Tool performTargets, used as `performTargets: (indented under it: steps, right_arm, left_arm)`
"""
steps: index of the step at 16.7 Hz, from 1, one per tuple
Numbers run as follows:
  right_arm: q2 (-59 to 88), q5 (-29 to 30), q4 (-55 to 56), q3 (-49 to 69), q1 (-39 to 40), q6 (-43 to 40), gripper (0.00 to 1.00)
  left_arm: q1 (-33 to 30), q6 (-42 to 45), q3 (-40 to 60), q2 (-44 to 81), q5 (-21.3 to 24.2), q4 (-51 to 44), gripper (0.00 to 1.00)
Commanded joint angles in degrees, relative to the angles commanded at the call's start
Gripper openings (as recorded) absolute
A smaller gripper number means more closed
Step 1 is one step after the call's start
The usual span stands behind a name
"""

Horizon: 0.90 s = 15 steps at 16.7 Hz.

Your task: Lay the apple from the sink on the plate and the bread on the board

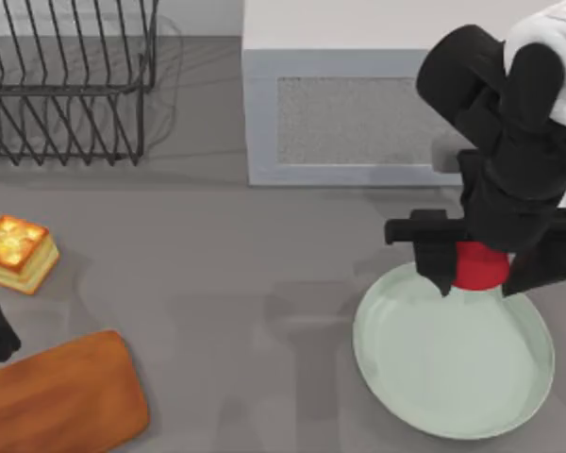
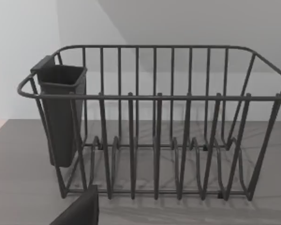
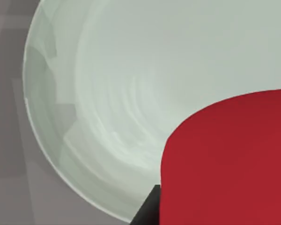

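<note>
**Apple over the plate's far rim**

Apple (image 1: 478,265) is pinched in my right gripper (image 1: 479,267), lower right of the top view, above the plate (image 1: 453,387). Board (image 1: 61,401) sits lower left, bread (image 1: 19,253) just above it, dish rack (image 1: 66,80) upper left.

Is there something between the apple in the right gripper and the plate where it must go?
Nothing visible. The right gripper holds the apple over the far rim of the plate, whose surface beneath is bare.
</note>
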Motion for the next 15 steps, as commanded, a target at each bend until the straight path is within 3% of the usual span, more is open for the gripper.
performTargets:
  steps: [9, 15]
  right_arm:
    - [0.0, 0.0, 0.0, 0.0, 0.0, 0.0, 0.98]
    - [0.0, 0.0, 0.0, 0.0, 0.0, 0.0, 1.0]
  left_arm:
    - [0.0, 0.0, 0.0, 0.0, 0.0, 0.0, 1.0]
    - [0.0, 0.0, 0.0, 0.0, 0.0, 0.0, 1.0]
